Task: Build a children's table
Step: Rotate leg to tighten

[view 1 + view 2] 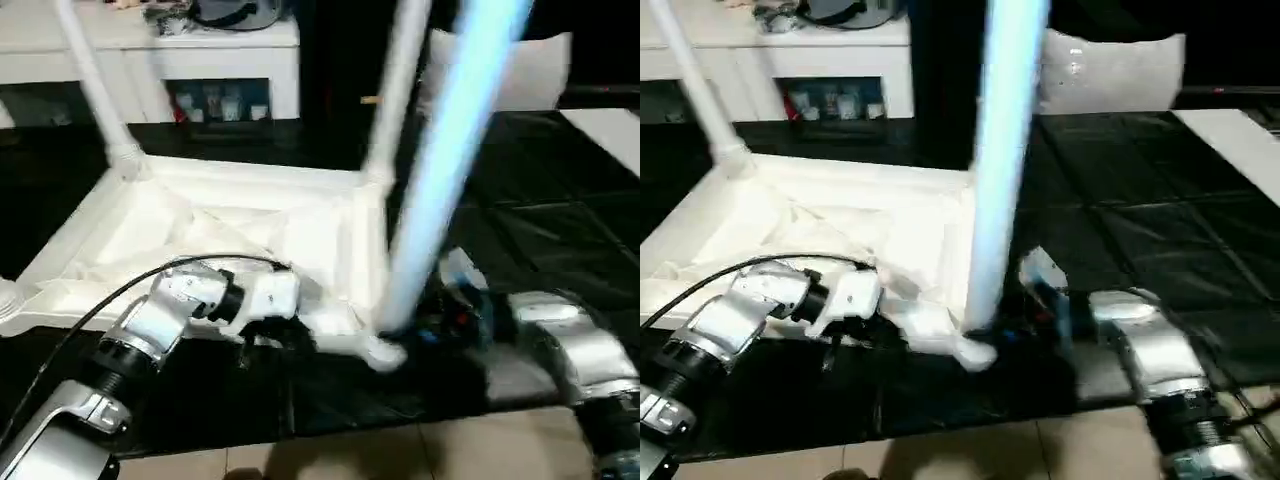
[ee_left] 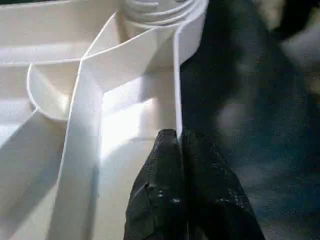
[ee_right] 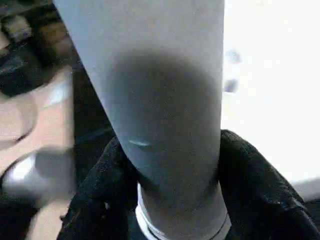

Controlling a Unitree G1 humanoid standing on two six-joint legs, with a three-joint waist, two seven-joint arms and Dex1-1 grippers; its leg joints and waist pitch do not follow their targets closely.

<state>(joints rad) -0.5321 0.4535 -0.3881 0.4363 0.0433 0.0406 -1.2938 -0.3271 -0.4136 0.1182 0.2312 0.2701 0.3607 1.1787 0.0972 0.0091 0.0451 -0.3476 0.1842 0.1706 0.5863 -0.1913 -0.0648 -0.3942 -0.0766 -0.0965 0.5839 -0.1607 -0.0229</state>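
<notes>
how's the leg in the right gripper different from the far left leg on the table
The held leg is clamped between the right gripper's fingers at the near corner, tilting right and looking bluish. The far-left leg stands free in its corner socket, leaning left and looking white. Both are long round legs rising from the upturned tabletop.

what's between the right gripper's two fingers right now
A white table leg: the right wrist view shows the right gripper with a black finger on each side of its lower end, above the upturned tabletop.
</notes>
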